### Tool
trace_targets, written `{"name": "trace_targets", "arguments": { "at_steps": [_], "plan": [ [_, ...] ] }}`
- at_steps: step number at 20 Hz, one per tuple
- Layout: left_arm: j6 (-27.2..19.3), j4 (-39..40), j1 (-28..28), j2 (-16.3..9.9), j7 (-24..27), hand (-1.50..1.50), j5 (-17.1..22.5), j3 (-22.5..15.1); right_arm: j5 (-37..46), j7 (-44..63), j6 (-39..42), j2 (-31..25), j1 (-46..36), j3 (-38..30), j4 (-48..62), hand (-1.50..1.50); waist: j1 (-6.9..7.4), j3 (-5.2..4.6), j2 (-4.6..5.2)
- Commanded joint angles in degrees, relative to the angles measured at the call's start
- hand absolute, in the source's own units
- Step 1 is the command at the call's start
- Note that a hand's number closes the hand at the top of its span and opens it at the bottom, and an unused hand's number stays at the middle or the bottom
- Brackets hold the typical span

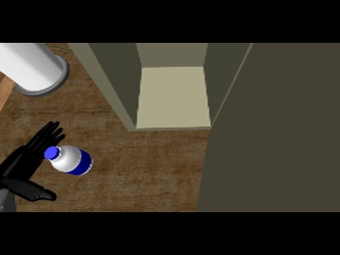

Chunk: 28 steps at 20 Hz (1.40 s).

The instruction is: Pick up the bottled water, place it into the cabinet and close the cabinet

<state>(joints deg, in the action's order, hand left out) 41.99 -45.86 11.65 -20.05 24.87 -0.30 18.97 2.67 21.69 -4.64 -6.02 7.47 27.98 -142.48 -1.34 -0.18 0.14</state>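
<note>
You see the cabinet open on the wooden counter, its door swung wide at right. Your left hand, fingers straight and spread, rests just beside the water bottle.

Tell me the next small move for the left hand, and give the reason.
Probably curl the left hand round the bottled water: its straight fingers lie just off the bottle's left side, nothing is held yet, and the cabinet stands open.
</note>
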Motion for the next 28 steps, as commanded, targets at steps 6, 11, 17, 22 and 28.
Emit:
{"name": "trace_targets", "arguments": {
  "at_steps": [6, 11, 17, 22, 28],
  "plan": [
    [-0.2, 14.4, 5.3, 0.1, 14.5, -1.50, -4.1, -2.2, 4.7, 3.1, -2.1, -0.8, -2.4, -0.6, -3.9, -1.50, 0.20, -0.04, 0.09],
    [-3.9, 18.9, 7.9, 2.0, 18.5, -1.50, -5.0, -3.2, 5.9, 2.6, -2.6, -2.2, 2.1, 3.7, -6.7, -1.50, -0.43, -0.05, -0.07],
    [-4.1, 24.9, 9.0, 0.5, 24.2, -1.50, -5.4, -3.2, 3.5, 3.4, -3.1, -2.8, -2.0, 0.0, -5.3, -1.50, -0.26, -0.11, 0.22],
    [-7.0, 26.5, 12.7, 4.3, 24.4, -1.50, -4.5, -3.2, 3.2, -0.2, -2.6, -4.4, 2.4, 2.3, -4.5, -1.50, -0.61, -0.05, 0.11],
    [-1.1, 26.7, 12.9, 4.6, 25.2, 1.50, -3.7, -4.5, 1.5, -1.1, -3.1, -5.1, 2.4, 1.2, -3.8, -1.50, -0.40, -0.01, 0.09]
  ]
}}
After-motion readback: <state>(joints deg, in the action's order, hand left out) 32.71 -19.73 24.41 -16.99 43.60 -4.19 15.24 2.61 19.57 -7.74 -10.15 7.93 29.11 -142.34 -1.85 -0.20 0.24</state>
